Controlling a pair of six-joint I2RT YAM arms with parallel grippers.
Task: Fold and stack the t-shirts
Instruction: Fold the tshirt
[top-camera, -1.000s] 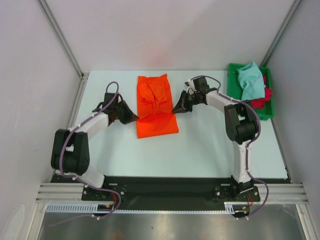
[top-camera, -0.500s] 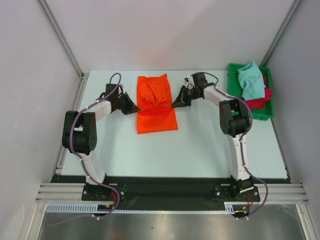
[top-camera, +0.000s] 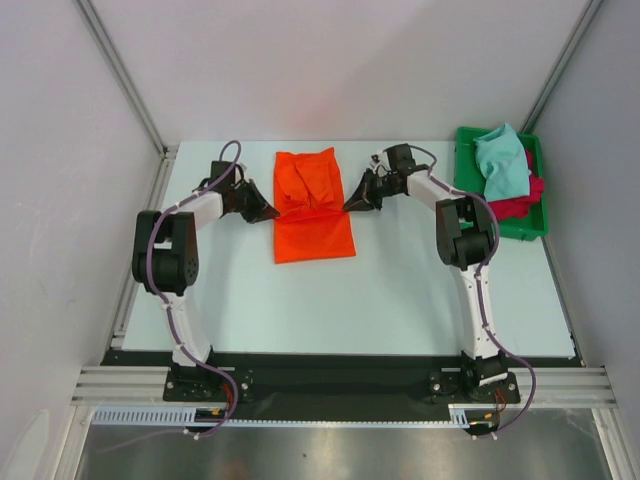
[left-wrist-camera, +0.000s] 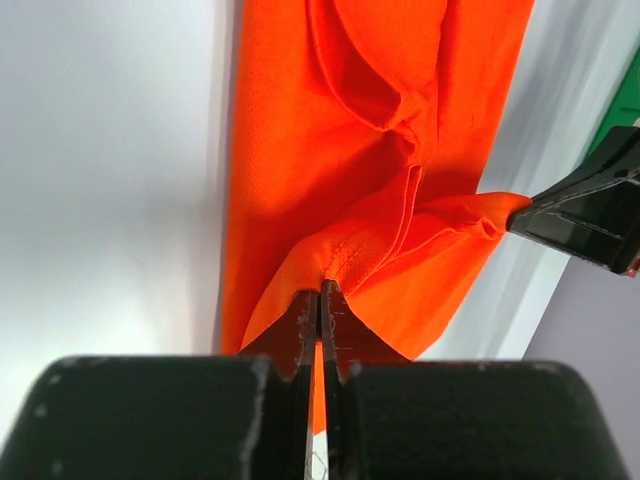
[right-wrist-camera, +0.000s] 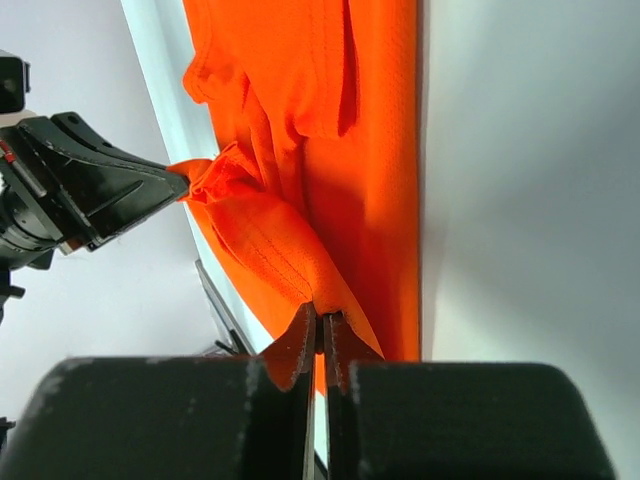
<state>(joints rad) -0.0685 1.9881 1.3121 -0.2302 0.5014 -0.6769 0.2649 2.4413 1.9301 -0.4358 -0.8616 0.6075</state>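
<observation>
Orange shirt (top-camera: 312, 215) lies on the table (top-camera: 400, 290) at 12 o'clock from the arm bases, centred between them; its long axis runs 12–6 in the top view; the 12 o'clock half is rumpled and layered, the 6 o'clock half lies flat.

Left tool (top-camera: 268, 211) is clenched on the shirt's 9 o'clock edge, about mid-length; the left wrist view shows the fingers pressed together on a stitched edge, with the cloth lifted in a small peak.
Right tool (top-camera: 350, 204) is clenched on the 3 o'clock edge, directly opposite; the right wrist view shows the same kind of pinch, with cloth tented up to the fingers.

Key relation: the two pinch points face each other across the short axis, so the line between them runs 9–3, square to the long axis; neither arm is nearer, since each holds its own side.

My read: this is mid-fold; the next move probably carries both pinches along the 12–6 axis; they need to move in step or the fold line skews.

Teal shirt (top-camera: 500, 165) and red shirt (top-camera: 522, 205) sit heaped in the green tray (top-camera: 540, 232) at 3 o'clock of the orange one, on the right arm's side and well apart; neither is folded yet.
</observation>
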